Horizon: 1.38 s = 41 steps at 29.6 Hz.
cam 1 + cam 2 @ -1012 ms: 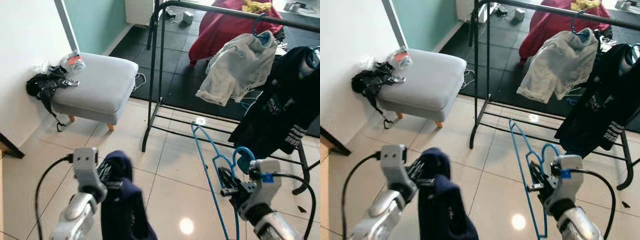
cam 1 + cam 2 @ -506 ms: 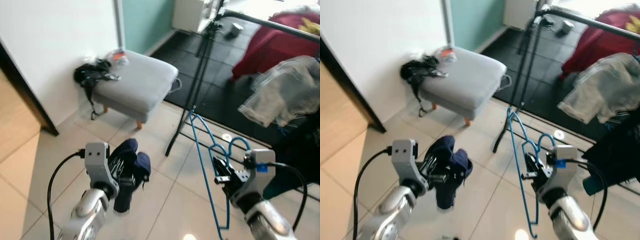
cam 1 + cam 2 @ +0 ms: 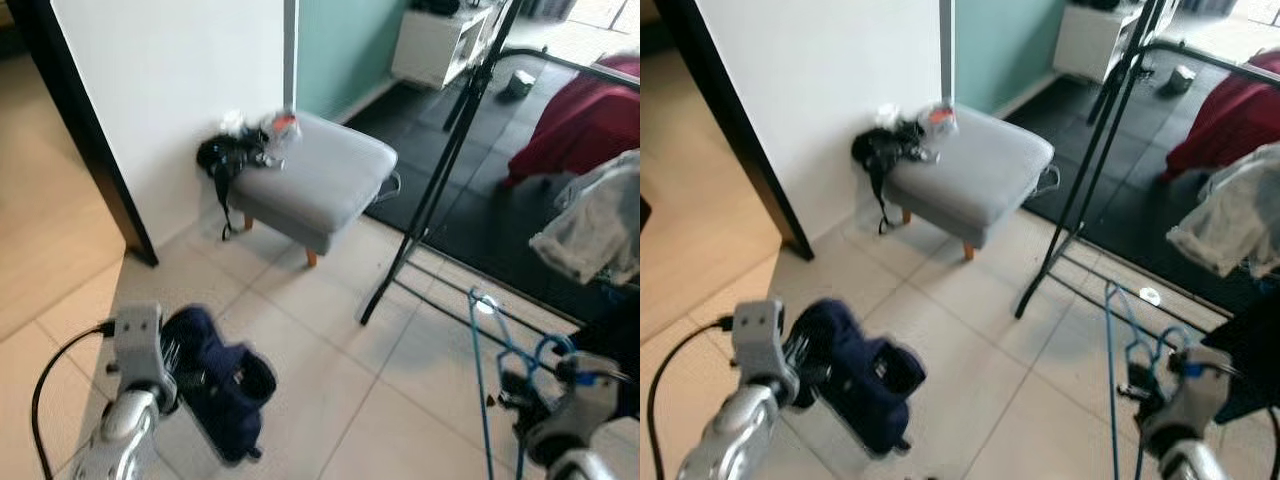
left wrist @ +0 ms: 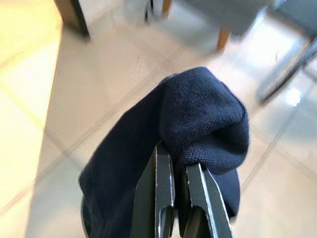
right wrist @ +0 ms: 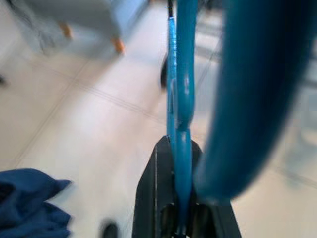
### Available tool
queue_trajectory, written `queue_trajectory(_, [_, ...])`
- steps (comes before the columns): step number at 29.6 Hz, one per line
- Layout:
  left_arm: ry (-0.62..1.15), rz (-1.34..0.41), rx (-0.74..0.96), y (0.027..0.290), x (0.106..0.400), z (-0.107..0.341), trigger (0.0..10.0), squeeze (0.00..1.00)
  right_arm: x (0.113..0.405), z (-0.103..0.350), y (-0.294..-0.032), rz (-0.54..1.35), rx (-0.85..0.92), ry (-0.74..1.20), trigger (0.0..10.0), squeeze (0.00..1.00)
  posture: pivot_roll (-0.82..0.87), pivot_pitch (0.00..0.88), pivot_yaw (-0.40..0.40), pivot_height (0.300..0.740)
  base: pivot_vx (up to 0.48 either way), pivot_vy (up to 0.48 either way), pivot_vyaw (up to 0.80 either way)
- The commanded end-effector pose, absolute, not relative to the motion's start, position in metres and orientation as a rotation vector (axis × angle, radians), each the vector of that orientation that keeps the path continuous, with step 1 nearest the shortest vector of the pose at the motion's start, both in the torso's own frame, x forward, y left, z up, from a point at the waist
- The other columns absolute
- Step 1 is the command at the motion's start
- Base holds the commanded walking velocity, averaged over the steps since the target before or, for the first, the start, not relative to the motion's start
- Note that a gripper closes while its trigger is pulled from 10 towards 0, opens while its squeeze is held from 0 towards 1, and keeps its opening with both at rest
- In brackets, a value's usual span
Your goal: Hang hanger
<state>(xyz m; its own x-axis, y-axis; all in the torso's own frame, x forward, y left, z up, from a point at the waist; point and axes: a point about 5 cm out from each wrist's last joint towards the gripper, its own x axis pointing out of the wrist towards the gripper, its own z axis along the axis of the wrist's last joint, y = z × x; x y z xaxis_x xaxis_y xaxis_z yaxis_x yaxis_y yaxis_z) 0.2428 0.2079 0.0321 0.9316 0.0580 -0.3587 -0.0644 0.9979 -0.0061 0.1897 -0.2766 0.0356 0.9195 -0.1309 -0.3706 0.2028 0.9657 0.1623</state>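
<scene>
A thin blue hanger (image 3: 480, 380) stands upright at the lower right, and my right gripper (image 3: 512, 392) is shut on its wire. The right wrist view has the fingers (image 5: 148, 198) pinching that blue wire (image 5: 181, 74). At the lower left my left gripper (image 3: 188, 378) is shut on a bunched navy garment (image 3: 228, 398) that hangs above the tiles. In the left wrist view the fingers (image 4: 157, 198) clamp a fold of the navy cloth (image 4: 203, 124). The black clothes rack (image 3: 440, 180) stands to the right, ahead of me.
A grey footstool (image 3: 320, 185) with a black bag (image 3: 225, 155) on it sits by the white wall. A pale garment (image 3: 600, 220) hangs on the rack, with red fabric (image 3: 590, 115) behind it. A dark door frame (image 3: 85, 130) is on the left.
The camera has swung left, so the rack and stool have slid right in the picture. Both grippers sit lower in view, still holding the garment and the hanger.
</scene>
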Motion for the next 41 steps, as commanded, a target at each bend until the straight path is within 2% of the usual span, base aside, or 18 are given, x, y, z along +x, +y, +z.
queue_trajectory(1, [0.427, 0.074, 0.000, 0.207, 0.232, 0.013, 10.0, 0.00, 0.171, 0.011, -0.275, -0.188, 0.186, 0.449, 10.0, 0.00, -0.01, 0.172, -0.051, 0.740, 0.000, 0.000, 0.71])
queue_trajectory(4, [0.490, 0.069, -0.039, 0.197, 0.227, -0.002, 10.0, 0.00, 0.164, -0.001, -0.268, -0.161, 0.188, 0.473, 10.0, 0.00, -0.01, 0.175, -0.049, 0.740, 0.000, 0.000, 0.71])
queue_trajectory(7, [0.476, 0.071, -0.059, 0.193, 0.231, -0.001, 10.0, 0.00, 0.168, -0.003, -0.267, -0.131, 0.179, 0.483, 10.0, 0.00, -0.01, 0.179, -0.061, 0.740, 0.000, 0.000, 0.71])
queue_trajectory(17, [0.436, 0.061, -0.022, 0.194, 0.241, -0.003, 10.0, 0.00, 0.176, -0.017, -0.273, -0.119, 0.179, 0.490, 10.0, 0.00, 0.02, 0.190, -0.054, 0.740, 0.000, 0.000, 0.71])
queue_trajectory(23, [0.440, 0.038, -0.013, 0.188, 0.246, -0.009, 10.0, 0.00, 0.177, -0.025, -0.281, -0.127, 0.177, 0.501, 10.0, 0.00, 0.03, 0.185, -0.082, 0.740, 0.000, 0.000, 0.71])
queue_trajectory(31, [0.429, 0.043, -0.026, 0.185, 0.246, -0.012, 10.0, 0.00, 0.169, -0.034, -0.291, -0.137, 0.186, 0.532, 10.0, 0.00, 0.06, 0.179, -0.116, 0.740, 0.000, 0.000, 0.71])
queue_trajectory(41, [0.419, 0.050, -0.027, 0.187, 0.244, -0.015, 10.0, 0.00, 0.166, -0.037, -0.292, -0.125, 0.193, 0.524, 10.0, 0.00, 0.04, 0.191, -0.120, 0.740, 0.000, 0.000, 0.71])
